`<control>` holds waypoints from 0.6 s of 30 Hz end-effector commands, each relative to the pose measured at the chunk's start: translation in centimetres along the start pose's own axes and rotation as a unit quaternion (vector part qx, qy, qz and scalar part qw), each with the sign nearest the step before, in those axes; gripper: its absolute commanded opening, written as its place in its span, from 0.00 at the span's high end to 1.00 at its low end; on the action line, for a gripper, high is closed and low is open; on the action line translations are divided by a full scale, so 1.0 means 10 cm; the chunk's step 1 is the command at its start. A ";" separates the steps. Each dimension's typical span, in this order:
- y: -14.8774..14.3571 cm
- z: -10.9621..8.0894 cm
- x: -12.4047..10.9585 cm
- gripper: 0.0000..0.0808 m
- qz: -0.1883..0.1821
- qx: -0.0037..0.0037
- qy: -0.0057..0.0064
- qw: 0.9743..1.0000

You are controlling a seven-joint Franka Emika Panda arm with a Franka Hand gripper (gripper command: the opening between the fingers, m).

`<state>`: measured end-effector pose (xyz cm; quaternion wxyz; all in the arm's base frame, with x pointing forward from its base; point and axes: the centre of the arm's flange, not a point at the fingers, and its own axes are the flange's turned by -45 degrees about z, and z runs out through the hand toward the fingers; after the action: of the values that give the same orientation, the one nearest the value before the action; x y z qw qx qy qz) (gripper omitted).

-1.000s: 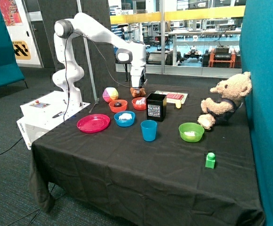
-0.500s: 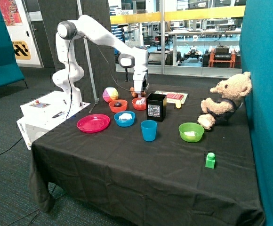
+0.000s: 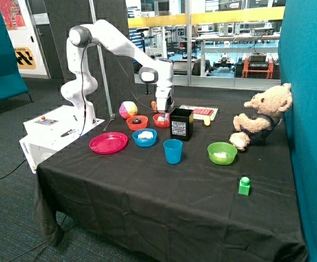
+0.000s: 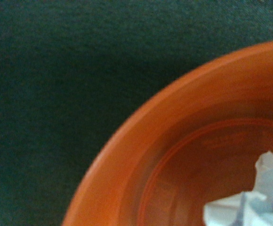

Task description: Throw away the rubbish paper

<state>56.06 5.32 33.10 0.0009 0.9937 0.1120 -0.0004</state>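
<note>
My gripper is lowered into an orange bowl that stands right beside a black box. The wrist view shows the inside of that orange bowl from very close, with a crumpled white paper wad lying in its bottom. A second paper wad lies in a blue bowl. A third paper wad lies in a green bowl.
A second orange bowl holds a dark object. Also on the black cloth are a pink plate, a blue cup, a coloured ball, a teddy bear and a green block.
The arm has moved toward the black box and come down. The gripper went from above the table's back area into the orange bowl.
</note>
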 end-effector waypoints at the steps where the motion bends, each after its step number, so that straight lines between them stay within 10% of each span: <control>1: 0.10 0.02 0.03 0.13 0.003 0.001 0.001 1.000; 18: 0.15 0.15 -0.07 0.16 0.011 0.001 0.001 1.000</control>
<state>56.14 4.11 32.27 0.0025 0.9945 0.1046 -0.0025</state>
